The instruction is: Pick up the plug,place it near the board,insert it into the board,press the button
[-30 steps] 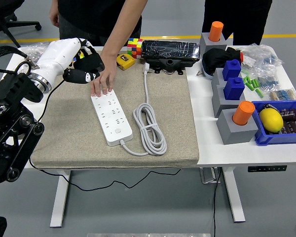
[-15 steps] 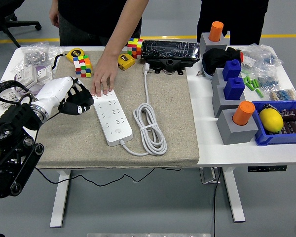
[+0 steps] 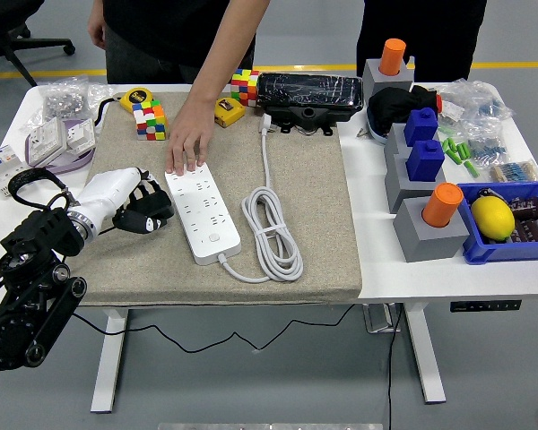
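Nothing is plugged in yet: the plug (image 3: pixel 266 123) is in the left hand, at the end of its thin black cable, and the board's own white cord is coiled in the middle of the grey mat (image 3: pixel 323 224). The board (image 3: pixel 203 215) lies slantwise left of that coil, its sockets empty as far as I can see, the button unpressed by my reading. So inserting the plug and pressing the button are left to do. The left hand (image 3: pixel 143 208) hovers at the frame's left, just beside the board's left edge, black fingers curled and holding the plug. A person's hand (image 3: pixel 186 146) presses on the board's upper end. Room is tight up top: cube toys (image 3: pixel 149 118), a tape measure (image 3: pixel 225 110) and a black case (image 3: pixel 307 94) crowd near the white cord's end. The mat's lower part is open. The right arm isn't visible.
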